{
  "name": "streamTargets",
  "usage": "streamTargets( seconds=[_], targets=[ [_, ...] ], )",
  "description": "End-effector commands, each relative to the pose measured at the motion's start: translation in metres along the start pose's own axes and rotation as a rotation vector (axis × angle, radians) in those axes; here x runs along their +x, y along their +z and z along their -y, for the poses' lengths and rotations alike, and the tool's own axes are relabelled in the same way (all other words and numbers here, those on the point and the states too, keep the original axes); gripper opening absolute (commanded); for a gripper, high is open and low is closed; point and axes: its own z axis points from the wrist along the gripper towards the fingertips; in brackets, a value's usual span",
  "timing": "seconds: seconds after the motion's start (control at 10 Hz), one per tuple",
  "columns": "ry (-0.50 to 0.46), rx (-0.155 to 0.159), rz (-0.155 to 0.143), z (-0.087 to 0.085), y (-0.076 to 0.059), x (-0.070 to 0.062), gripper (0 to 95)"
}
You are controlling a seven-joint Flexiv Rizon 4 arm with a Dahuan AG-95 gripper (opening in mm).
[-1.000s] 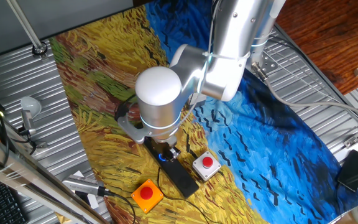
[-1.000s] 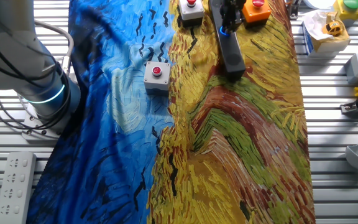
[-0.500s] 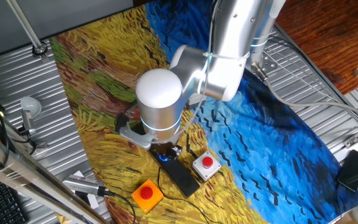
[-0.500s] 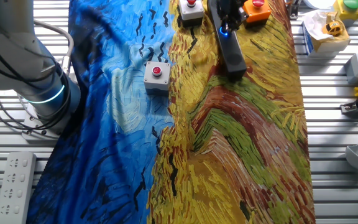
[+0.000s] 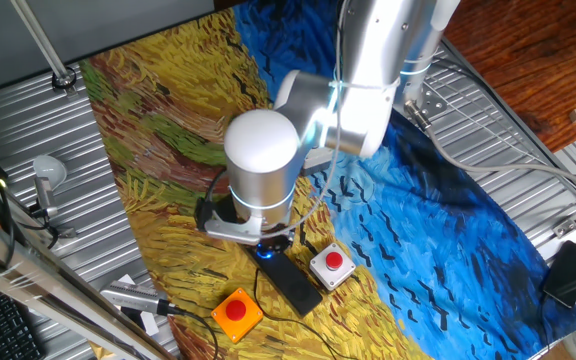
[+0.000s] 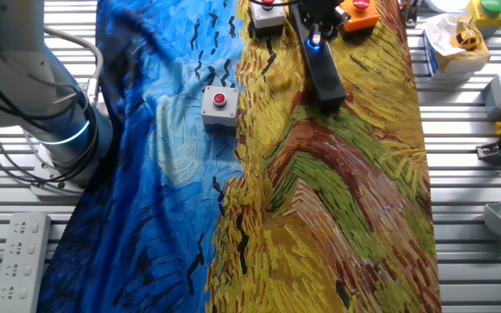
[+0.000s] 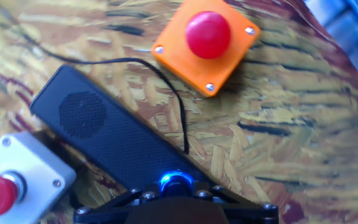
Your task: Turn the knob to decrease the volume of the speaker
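The tool [image 7: 178,198] sits directly over the knob [image 7: 174,183] on the speaker [image 7: 104,134], placed for twisting; whether it pinches the knob I cannot tell.

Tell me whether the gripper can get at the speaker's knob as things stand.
Probably yes. The gripper already sits right at the glowing knob on the speaker; nothing lies between them, and both red button boxes stand off to the sides.
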Motion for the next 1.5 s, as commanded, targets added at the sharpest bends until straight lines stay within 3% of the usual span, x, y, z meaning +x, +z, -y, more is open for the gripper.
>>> streamTargets(
  seconds=[0.1,0.7,0.8,1.1,1.3,1.4,1.5],
  targets=[
    [0.113,-0.016,0.036,0.0,-0.001,0.0,76.0],
    [0.293,-0.011,0.031,0.001,-0.003,0.001,76.0],
    [0.312,-0.011,0.033,0.004,-0.006,0.006,57.0],
    [0.296,-0.013,0.028,0.024,-0.021,0.024,57.0],
    [0.302,-0.009,0.022,0.044,-0.039,0.046,19.0],
    [0.298,-0.011,0.024,0.044,-0.039,0.046,19.0],
    [0.303,-0.016,0.031,0.044,-0.039,0.046,0.0]
  ],
)
